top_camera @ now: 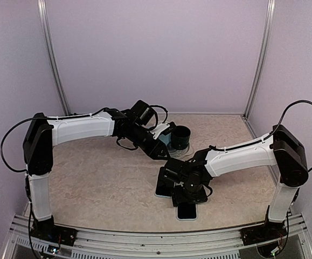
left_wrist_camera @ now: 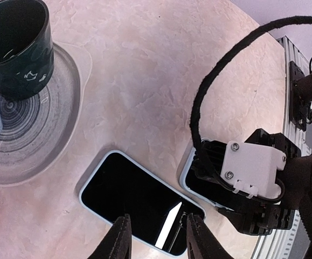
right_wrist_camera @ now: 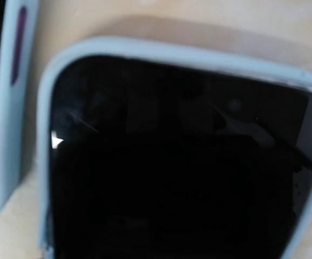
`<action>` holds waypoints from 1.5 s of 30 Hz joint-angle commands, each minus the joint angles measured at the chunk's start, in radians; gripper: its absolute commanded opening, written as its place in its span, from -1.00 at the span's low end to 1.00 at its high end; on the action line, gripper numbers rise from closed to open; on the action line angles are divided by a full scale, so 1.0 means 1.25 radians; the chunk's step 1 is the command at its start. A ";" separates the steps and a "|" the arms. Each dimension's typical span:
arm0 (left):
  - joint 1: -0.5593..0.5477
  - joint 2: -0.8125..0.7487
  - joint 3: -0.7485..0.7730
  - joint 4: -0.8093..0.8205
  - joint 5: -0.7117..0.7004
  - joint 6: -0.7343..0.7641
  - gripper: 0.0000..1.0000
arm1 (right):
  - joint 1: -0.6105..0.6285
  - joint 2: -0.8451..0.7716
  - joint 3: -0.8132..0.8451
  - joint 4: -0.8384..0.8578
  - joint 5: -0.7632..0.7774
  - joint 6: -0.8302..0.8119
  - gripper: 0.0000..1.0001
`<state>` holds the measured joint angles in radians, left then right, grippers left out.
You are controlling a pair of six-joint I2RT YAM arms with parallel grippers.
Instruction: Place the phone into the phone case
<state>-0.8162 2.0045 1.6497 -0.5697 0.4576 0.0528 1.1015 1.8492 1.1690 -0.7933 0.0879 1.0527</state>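
Two flat black slabs with pale blue rims lie side by side near the front of the table. One (left_wrist_camera: 137, 202) (top_camera: 164, 186) shows a glossy black face inside its pale blue phone case. My left gripper (left_wrist_camera: 158, 218) (top_camera: 158, 148) hovers above its end, fingers slightly apart, nothing between them. The other slab (left_wrist_camera: 191, 175) (top_camera: 187, 211) lies under my right gripper (top_camera: 187, 190) (left_wrist_camera: 220, 189). The right wrist view is filled by that case's rim (right_wrist_camera: 172, 54) and its dark face (right_wrist_camera: 172, 162); the fingers are lost in the dark. Which slab holds the phone I cannot tell.
A dark green mug (left_wrist_camera: 18, 46) (top_camera: 180, 137) stands on a clear glass saucer (left_wrist_camera: 42, 124) behind the cases. The right arm's cable (left_wrist_camera: 209, 86) loops over the table. The metal front rail (left_wrist_camera: 290, 91) lies just past the right gripper. Lilac walls enclose the table.
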 commanded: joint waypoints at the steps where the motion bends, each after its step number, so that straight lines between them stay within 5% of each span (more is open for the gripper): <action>1: -0.002 -0.014 0.003 -0.007 -0.022 0.021 -0.27 | -0.052 -0.002 -0.041 0.020 0.061 -0.027 0.29; 6: 0.002 -0.031 0.002 -0.008 -0.043 0.032 -0.27 | -0.132 -0.014 -0.036 0.068 0.127 -0.073 0.11; 17: 0.010 -0.048 -0.010 -0.008 -0.048 0.041 -0.26 | -0.193 0.026 0.001 0.116 0.127 -0.170 0.13; 20: 0.010 -0.051 -0.010 -0.009 -0.047 0.043 -0.26 | -0.194 0.022 -0.004 0.120 0.115 -0.173 0.32; 23: 0.010 -0.054 -0.005 -0.017 -0.049 0.051 -0.26 | -0.194 0.012 -0.003 0.115 0.105 -0.169 0.96; 32: 0.045 -0.085 0.053 -0.110 -0.060 0.149 -0.25 | -0.146 -0.033 0.159 0.014 0.168 -0.212 0.98; 36: 0.097 -0.133 0.033 -0.142 -0.048 0.190 -0.22 | -0.104 -0.025 0.164 0.182 0.052 -0.320 0.99; 39: 0.150 -0.163 -0.007 -0.154 -0.036 0.194 -0.14 | -0.100 0.017 0.158 0.278 -0.015 -0.338 0.84; 42: 0.209 -0.183 -0.066 -0.144 -0.011 0.184 -0.12 | -0.089 0.094 0.218 0.298 -0.068 -0.367 0.29; 45: 0.254 -0.203 -0.114 -0.135 -0.018 0.191 -0.12 | -0.070 0.159 0.270 0.300 -0.091 -0.371 -0.05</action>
<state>-0.5564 1.7718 1.5852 -0.7166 0.4152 0.2676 0.9932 1.9476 1.4376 -0.4824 0.0597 0.6334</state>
